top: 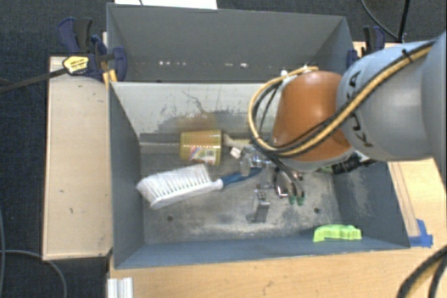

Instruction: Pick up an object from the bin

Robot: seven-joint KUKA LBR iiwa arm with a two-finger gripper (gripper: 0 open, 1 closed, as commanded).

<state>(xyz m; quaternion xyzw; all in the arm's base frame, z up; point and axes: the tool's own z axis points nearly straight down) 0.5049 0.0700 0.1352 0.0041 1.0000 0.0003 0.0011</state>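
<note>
Brush (180, 186), white-bristled, blue-handled, lies lengthwise left of gripper (260, 208), handle end nearest. Gripper opening cannot be determined.

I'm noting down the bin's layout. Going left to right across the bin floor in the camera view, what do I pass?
White brush → gripper → green piece. The gold jar lies behind the brush, in the same stretch across, so it is left out of the order.

Scuffed matt metal bin (202, 223); white-bristled brush (178, 186), blue plastic handle (234, 180); lime plastic piece (337, 233).
</note>
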